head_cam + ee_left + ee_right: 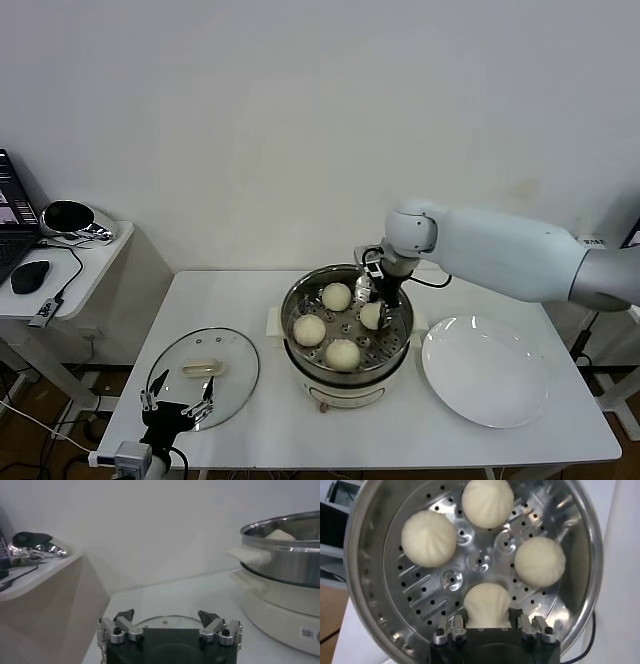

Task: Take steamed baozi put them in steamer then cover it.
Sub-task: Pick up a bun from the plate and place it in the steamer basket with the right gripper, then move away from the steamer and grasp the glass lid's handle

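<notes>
Steamer [300,300], a round shiny stainless-steel pot on a cream-white base, stands mid-table and holds all four cream-white dough buns on its perforated tray. Right gripper [487,622] reaches into the pot, its fingers pressed against both sides of the fourth bun [487,605], which rests on the tray. Round transparent glass cover [203,372] with a cream handle lies flat on the white table [400,440], left of the pot. Left gripper [169,625] hovers low beside that lid, fingers spread apart. Flat white plate [485,370] sits right of the pot
</notes>
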Controlling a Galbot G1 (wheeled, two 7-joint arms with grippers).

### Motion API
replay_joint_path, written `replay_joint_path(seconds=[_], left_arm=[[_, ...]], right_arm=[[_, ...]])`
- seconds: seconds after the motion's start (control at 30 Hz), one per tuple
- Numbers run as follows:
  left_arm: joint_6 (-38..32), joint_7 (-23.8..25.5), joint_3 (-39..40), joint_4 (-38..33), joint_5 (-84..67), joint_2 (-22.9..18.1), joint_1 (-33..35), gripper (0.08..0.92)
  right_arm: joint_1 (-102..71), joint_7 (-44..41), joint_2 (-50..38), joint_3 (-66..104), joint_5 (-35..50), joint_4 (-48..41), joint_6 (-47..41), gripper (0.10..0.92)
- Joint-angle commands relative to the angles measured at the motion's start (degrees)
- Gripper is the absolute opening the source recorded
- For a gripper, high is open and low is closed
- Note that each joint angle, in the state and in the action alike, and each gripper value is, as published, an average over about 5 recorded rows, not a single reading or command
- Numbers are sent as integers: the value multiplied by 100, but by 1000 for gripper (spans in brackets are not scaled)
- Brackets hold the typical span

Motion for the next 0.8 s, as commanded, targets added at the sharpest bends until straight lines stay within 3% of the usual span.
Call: replay_joint_path(seconds=[0.03, 0.4, 0.6, 0.8], left_arm=[[-2, 4, -3, -7, -4, -2, 9, 823], [-37, -119, 28, -21, -117, -83, 28, 823], [55, -330, 71, -36, -256, -82, 40, 823], [76, -453, 136, -42, -430, -77, 53, 823]], right_arm=[[-88, 184, -45, 77, -31, -6, -57, 544], [140, 42, -1169, 888, -16, 597, -36, 807], [-568, 578, -2370, 2489, 289, 1059, 253, 822], [-2301, 2249, -3478, 4656, 1587, 1621, 951, 823]])
